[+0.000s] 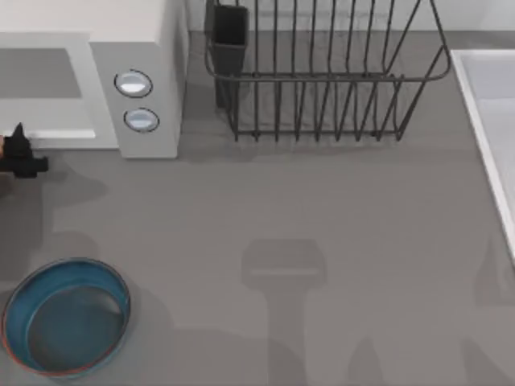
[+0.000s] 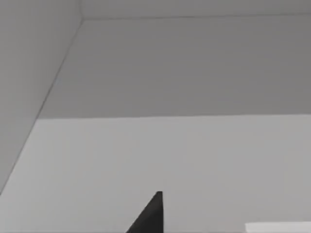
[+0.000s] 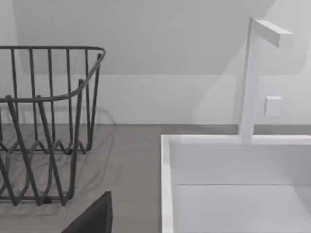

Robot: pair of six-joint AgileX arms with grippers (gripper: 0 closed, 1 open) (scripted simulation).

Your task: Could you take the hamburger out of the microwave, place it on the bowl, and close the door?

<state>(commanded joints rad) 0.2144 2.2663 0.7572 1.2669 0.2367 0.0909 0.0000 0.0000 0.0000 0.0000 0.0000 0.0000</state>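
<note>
The white microwave (image 1: 137,48) stands at the back left, its two round knobs facing the table and its grey cavity (image 1: 40,74) open to view. My left gripper (image 1: 20,153) is at the far left edge, just in front of the microwave's lower front. In the left wrist view a dark tip of that gripper (image 2: 149,218) points at the cavity's bare grey walls (image 2: 194,68) and pale floor. The blue bowl (image 1: 66,318) with its reddish rim sits empty at the front left. The hamburger and the door are out of view. A dark part of my right gripper (image 3: 92,218) shows by the sink.
A dark wire dish rack (image 1: 322,80) stands at the back centre, right of the microwave. A white sink (image 1: 491,129) with a white tap (image 3: 252,77) runs along the right edge. Arm shadows fall on the grey tabletop (image 1: 282,209).
</note>
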